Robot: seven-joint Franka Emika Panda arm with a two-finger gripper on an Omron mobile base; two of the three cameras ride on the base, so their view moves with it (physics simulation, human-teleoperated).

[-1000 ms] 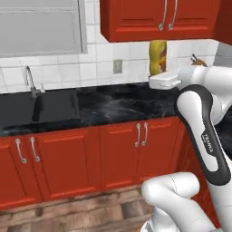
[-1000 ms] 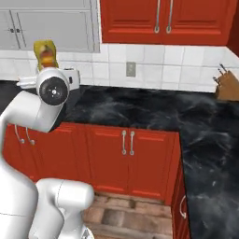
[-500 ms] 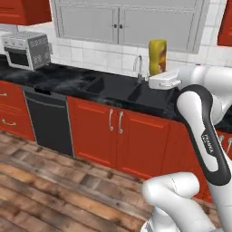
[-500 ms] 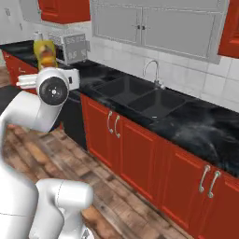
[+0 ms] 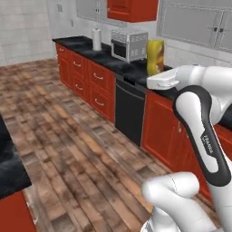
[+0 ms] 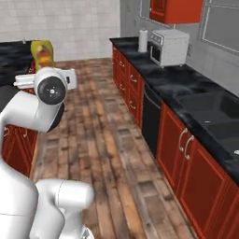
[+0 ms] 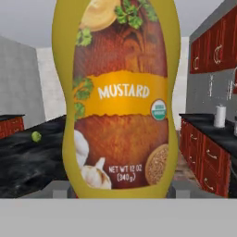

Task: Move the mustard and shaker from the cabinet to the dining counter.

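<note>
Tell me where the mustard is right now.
The mustard stands upright in the gripper, close before the hand view. In the left base view it rises above the wrist, in front of the toaster oven.

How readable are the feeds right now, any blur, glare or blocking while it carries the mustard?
Hand view: the mustard blocks most of the frame, label sharp, no glare. Left base view: soft and low in detail, the toaster oven slightly smeared, flat lighting. Right base view: even light, the arm's white elbow blocks the lower left.
</note>
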